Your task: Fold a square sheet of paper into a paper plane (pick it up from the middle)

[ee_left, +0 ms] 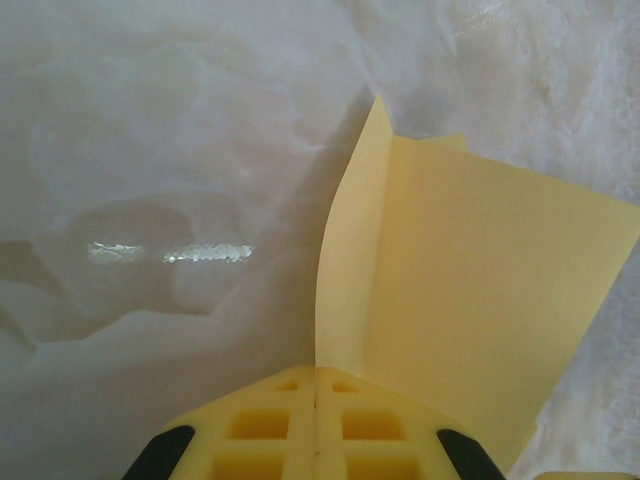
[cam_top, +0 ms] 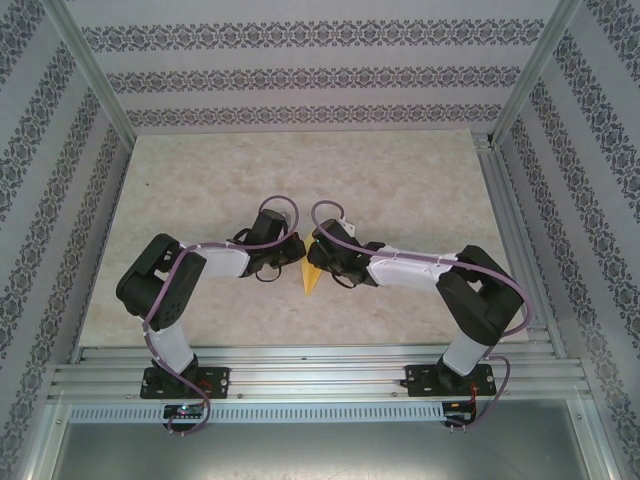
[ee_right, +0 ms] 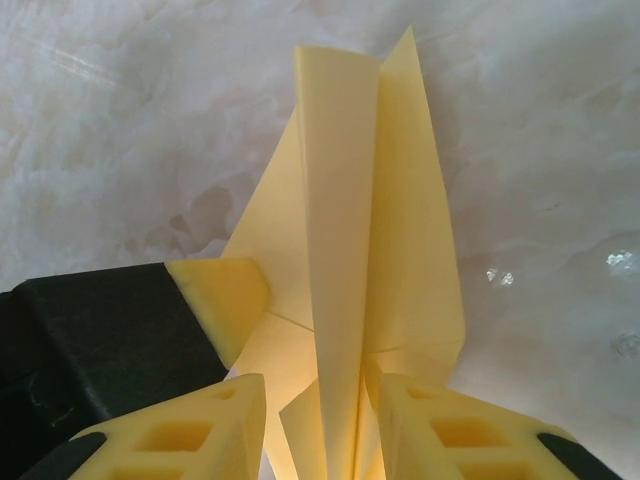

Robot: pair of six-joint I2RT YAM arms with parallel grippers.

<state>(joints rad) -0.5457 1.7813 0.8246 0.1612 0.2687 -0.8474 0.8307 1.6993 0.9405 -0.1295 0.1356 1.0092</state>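
Note:
The yellow paper (cam_top: 311, 280) is folded into a narrow pointed shape and held off the table between both arms at mid-table. In the left wrist view my left gripper (ee_left: 316, 372) is shut on one edge of the paper (ee_left: 470, 290), and a flap stands up from the closed jaws. In the right wrist view the folded dart-like paper (ee_right: 340, 200) rises between the fingers of my right gripper (ee_right: 320, 400), which is partly closed. The left gripper's fingertip (ee_right: 218, 300) touches the paper's left side. From above, the left gripper (cam_top: 293, 252) and the right gripper (cam_top: 322, 258) almost meet.
The pale marbled tabletop (cam_top: 300, 170) stretches behind and to both sides of the grippers. Aluminium rails (cam_top: 320, 375) run along the near edge. Patterned walls and metal posts (cam_top: 95, 75) enclose the table.

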